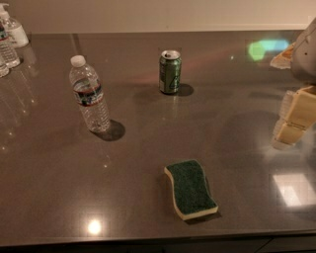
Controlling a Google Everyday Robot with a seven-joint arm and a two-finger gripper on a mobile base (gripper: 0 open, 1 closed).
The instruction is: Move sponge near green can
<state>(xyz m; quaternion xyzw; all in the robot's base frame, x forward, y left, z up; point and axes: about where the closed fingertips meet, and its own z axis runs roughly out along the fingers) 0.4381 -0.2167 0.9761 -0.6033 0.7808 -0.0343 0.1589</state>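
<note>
You are looking at what reads as a kitchen or break room: a glossy dark-brown bench against a plain pale wall, carrying a clear plastic water bottle, a small green metal drink can, a green-topped yellow foam sponge and a white pump dispenser. The robot's pale hand hangs at the right edge.

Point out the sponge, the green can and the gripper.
sponge (191, 189), camera view, middle of its dark green top.
green can (170, 74), camera view, middle of its side wall.
gripper (290, 120), camera view, its pale end, at the right edge of the view.
</note>
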